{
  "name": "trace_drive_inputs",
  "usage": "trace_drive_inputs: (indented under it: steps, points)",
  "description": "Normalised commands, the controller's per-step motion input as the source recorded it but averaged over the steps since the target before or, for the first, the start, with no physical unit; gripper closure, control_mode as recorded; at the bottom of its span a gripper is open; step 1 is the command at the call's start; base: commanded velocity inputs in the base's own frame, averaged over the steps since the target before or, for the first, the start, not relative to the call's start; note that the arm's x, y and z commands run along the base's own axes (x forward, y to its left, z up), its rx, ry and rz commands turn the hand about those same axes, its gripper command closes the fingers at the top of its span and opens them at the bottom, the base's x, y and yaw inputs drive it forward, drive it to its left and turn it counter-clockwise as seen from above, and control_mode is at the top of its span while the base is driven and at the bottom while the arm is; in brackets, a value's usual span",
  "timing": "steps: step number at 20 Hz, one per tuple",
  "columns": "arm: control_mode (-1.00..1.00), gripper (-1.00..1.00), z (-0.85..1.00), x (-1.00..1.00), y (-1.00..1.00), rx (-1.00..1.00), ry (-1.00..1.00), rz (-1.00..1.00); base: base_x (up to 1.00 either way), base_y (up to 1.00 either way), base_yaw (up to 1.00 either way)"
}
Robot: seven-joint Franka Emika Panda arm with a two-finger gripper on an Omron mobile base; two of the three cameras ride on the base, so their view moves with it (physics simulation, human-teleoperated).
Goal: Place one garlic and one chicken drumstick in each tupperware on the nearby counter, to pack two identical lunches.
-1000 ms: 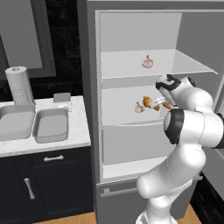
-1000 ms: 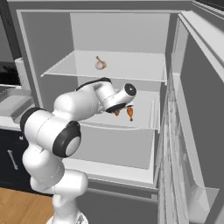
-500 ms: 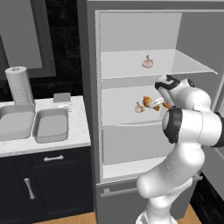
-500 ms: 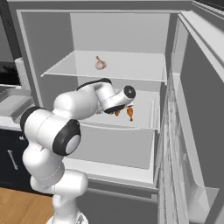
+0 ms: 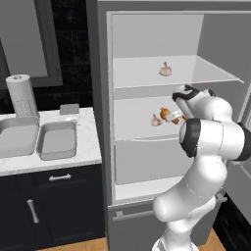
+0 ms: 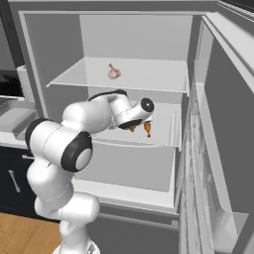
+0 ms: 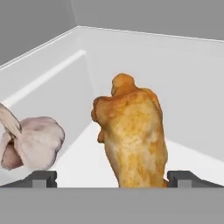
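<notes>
Edging deeper onto the fridge shelf (image 5: 139,128), hand (image 7: 111,178) spread wide around the chicken drumstick (image 7: 131,135), garlic (image 7: 33,142) just beside; nothing gripped yet, tubs (image 5: 58,140) waiting on the counter (image 5: 90,147).

The hand (image 7: 112,177) has eased a little deeper into the fridge (image 5: 147,29), closer to the chicken drumstick (image 7: 133,140) on the middle shelf (image 5: 132,125). Its open fingers now sit either side of the drumstick's near end.

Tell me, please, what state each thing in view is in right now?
fridge: door open.
gripper: open, straddling the drumstick.
chicken drumstick: on the middle shelf, not gripped.
garlic beside it: lying on the same shelf.
upper garlic: on the top shelf.
tupperwares: on the counter, empty.
</notes>
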Motion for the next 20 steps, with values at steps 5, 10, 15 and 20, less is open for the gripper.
trace_drive_inputs:
  steps: [5, 10, 15, 20]
  points:
    - [-1.00, -1.00, -0.43, 0.15, -0.01, 0.00, 0.05, 0.00, 0.00, 0.00, 0.00]
    - [-1.00, -1.00, -0.27, 0.06, 0.00, 0.00, 0.00, 0.00, 0.00, 0.00, 0.00]
    - [-1.00, -1.00, 0.00, 0.21, 0.00, 0.00, 0.00, -0.01, 0.00, 0.00, 0.00]
    - [-1.00, -1.00, -0.16, 0.04, 0.00, 0.00, 0.00, -0.01, 0.00, 0.00, 0.00]
